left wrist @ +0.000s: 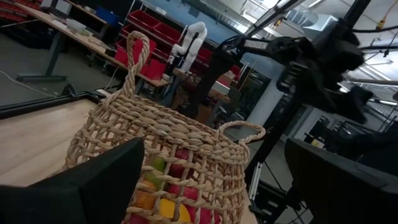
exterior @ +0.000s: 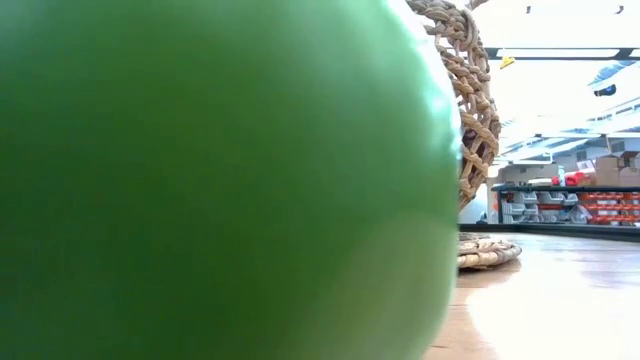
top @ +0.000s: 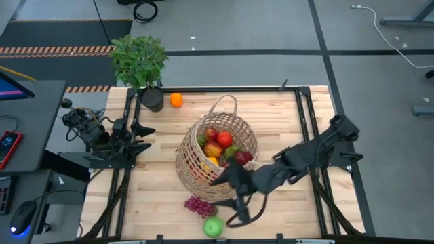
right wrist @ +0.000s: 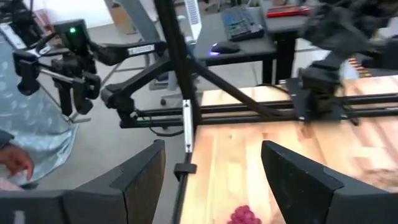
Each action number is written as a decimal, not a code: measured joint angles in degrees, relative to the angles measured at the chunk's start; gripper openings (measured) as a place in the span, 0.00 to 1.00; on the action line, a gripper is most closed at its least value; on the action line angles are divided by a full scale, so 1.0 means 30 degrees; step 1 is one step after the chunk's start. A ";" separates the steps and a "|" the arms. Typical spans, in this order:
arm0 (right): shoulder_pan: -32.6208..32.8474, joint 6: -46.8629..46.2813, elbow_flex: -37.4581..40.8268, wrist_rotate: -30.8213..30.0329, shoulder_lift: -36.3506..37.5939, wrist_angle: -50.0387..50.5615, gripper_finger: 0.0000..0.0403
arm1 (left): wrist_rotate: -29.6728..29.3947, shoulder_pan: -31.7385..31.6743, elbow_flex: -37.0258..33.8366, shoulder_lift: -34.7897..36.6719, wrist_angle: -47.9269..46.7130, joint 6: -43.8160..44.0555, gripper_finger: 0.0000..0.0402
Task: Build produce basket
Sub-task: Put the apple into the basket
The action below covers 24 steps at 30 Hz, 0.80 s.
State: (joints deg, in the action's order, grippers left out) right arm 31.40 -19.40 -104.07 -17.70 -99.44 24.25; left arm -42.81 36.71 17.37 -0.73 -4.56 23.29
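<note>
My right gripper [top: 234,203] hangs partly open by the basket [top: 217,157]. Grapes [top: 198,205] and a green apple [top: 213,227] lie close. My left gripper [top: 146,135] waits open.

The wooden table [top: 163,196] stands on a grey floor [top: 271,34] crossed by dark lines, with striped hazard tape [top: 54,49] on the far left. A leafy potted plant [top: 140,62] sits at the table's far left corner. A dark desk [top: 30,129] on the left carries a phone [top: 8,144] and a mouse [top: 22,217]. Shelves of red bins [exterior: 610,205] line the far wall under bright ceiling lights.
</note>
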 joint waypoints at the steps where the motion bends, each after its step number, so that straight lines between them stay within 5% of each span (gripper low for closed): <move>1: 0.0000 0.0007 -0.0456 0.0205 -0.0481 0.0038 0.67 | 0.0000 -0.0006 0.0000 0.0000 0.0006 0.0008 0.99; 16: 0.0203 -0.1620 -0.7761 0.0644 -0.6633 0.3707 0.67 | 0.0005 -0.0007 0.0000 0.0000 -0.0001 0.0001 0.99; 24: 0.0836 -0.1136 -0.8715 0.1093 -0.7905 0.5321 0.67 | 0.0000 -0.0007 0.0000 0.0000 0.0007 0.0003 0.99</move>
State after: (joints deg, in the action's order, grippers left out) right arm 33.91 -22.81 -130.21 -14.42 -123.16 40.21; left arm -42.81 36.69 17.37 -0.73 -4.54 23.29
